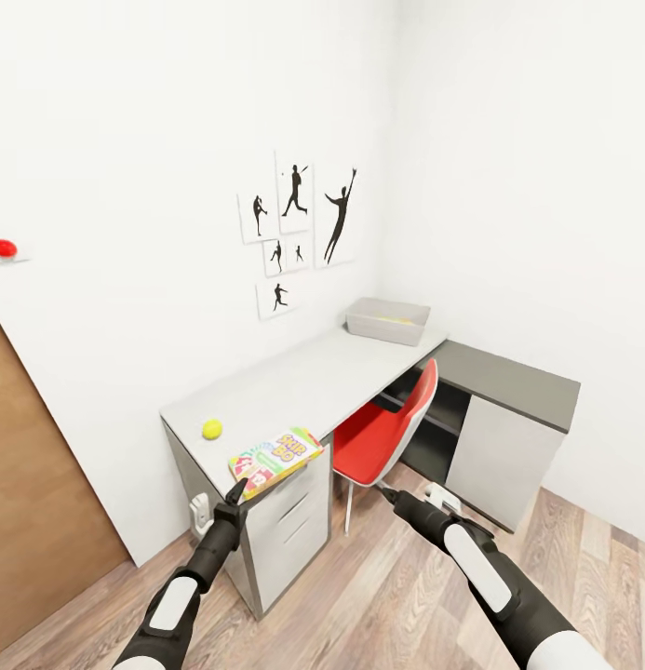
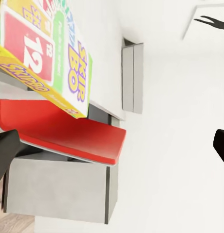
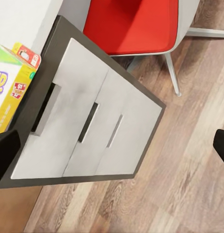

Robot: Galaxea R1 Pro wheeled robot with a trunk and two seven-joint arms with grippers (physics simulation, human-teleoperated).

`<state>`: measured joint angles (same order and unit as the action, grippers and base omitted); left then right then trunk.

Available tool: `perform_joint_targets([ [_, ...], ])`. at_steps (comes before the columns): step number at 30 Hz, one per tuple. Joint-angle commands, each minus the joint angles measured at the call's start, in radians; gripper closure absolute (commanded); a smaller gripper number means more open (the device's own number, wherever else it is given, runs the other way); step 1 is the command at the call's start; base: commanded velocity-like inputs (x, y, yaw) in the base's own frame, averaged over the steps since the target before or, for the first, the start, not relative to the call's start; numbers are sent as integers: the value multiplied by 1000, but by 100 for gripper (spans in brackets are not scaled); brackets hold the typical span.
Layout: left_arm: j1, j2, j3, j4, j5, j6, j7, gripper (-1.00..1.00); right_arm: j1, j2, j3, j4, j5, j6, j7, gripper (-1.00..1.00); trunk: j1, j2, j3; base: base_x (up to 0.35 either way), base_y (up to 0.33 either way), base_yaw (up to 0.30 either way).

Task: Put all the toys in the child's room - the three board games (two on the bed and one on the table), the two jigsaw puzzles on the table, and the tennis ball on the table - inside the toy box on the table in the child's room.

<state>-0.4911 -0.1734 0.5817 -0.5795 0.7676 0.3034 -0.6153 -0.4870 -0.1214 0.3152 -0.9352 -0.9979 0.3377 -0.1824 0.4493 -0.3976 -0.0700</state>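
Head high; wrists near desk point(image 1: 294, 391)

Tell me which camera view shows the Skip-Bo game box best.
The head view: the whole game box lies on the table corner. The left wrist view shows it close but cropped; the right wrist view shows just one end.

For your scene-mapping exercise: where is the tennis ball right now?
In the head view the tennis ball sits on the table near its left end, just left of the board game.
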Motion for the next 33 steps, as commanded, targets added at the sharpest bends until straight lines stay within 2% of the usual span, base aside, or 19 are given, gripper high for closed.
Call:
perform_joint_targets([
  [1, -1, -1, 6, 0, 5, 10, -3, -100, -1, -1, 4, -2, -10, 0, -9, -100, 5, -9, -5, 0, 0, 0],
  [7, -1, -1, 6, 0, 6, 9, -3, -100, -1, -2, 5, -15, -10, 2, -9, -100, 28, -51, -24, 0, 0, 0],
  [10, -1, -1, 5, 0, 6, 8, -3, -100, -1, -5, 23, -60, -10, 17, -9, -100, 39, -72, -34, 0, 0, 0],
  [14, -1, -1, 5, 0, 6, 7, -3, -100, 0, -17, 74, -178, -9, 79, -9, -100, 54, -100, -46, 0, 0, 0],
  [16, -1, -1, 5, 0, 7, 6, -3, -100, -1, -20, 84, -278, -8, 127, -9, -100, 62, -114, -52, 0, 0, 0],
  [17, -1, -1, 5, -1, 7, 6, -3, -100, 0, -21, 84, -295, -9, 136, -9, -100, 66, -121, -56, 0, 0, 0],
  [20, -1, -1, 6, -1, 8, 6, -3, -100, 0, -45, 86, -367, -12, 178, -9, -100, 77, -142, -65, 0, 0, 0],
  [25, -1, -1, 7, -1, 9, 8, -3, -100, 1, -70, 85, -398, -19, 193, -3, -100, 97, -177, -81, 0, 0, 0],
  [28, -1, -1, 7, -1, 9, 8, -2, -100, 1, -77, 83, -396, -20, 192, 44, -100, 108, -198, -90, 0, 0, 0],
  [31, -1, -1, 7, 0, 9, 8, -2, -100, 2, -100, 75, -393, -21, 189, 141, -100, 120, -219, -99, 0, 0, 0],
  [33, -1, -1, 7, 0, 9, 7, -2, -100, 2, -121, 68, -390, -21, 188, 236, -100, 127, -233, -106, 0, 0, 0],
])
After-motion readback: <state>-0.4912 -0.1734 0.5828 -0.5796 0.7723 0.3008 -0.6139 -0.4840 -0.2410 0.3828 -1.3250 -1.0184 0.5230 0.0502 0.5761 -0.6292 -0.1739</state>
